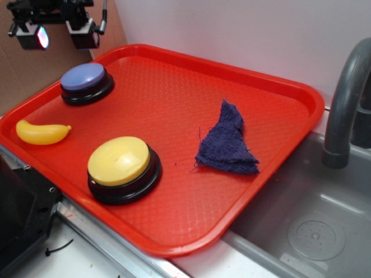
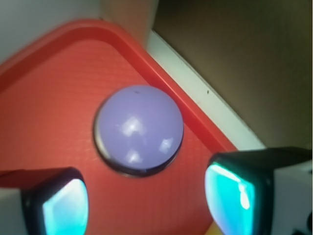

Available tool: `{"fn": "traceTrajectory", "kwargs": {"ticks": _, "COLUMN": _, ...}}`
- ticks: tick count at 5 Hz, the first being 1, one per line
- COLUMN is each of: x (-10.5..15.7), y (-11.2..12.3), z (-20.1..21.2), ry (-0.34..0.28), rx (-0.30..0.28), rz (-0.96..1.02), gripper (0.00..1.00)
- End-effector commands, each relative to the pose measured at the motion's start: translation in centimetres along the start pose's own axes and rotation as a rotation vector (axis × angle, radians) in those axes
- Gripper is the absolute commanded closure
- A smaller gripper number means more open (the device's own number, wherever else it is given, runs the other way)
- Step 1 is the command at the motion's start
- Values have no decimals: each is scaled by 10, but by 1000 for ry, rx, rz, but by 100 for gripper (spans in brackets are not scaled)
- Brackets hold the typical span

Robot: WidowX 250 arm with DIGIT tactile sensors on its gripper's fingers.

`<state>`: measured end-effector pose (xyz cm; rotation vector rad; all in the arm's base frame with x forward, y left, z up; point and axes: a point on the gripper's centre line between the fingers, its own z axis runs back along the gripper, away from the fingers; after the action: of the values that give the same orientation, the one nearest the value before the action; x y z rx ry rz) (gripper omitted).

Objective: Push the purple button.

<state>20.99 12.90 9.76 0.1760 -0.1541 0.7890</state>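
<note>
Plainly, the purple button (image 2: 139,128) has a glossy lavender dome, black base.

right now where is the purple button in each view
Exterior: the purple button sits in the upper left, at the tray's far left corner, below the gripper.
Wrist: the button fills the centre, above the two fingers.
Shared landmark: the red tray's raised rim, curving round the corner just behind the button.

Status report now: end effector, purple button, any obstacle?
End effector open, above purple button, no contact. Button untouched near the red tray corner. Nothing between them.
</note>
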Motion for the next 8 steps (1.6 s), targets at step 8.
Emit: {"fn": "traceTrajectory", "kwargs": {"ticks": 8, "x": 26, "y": 12, "z": -6, "ry": 30, "rx": -16, "rz": 3, "gripper": 0}}
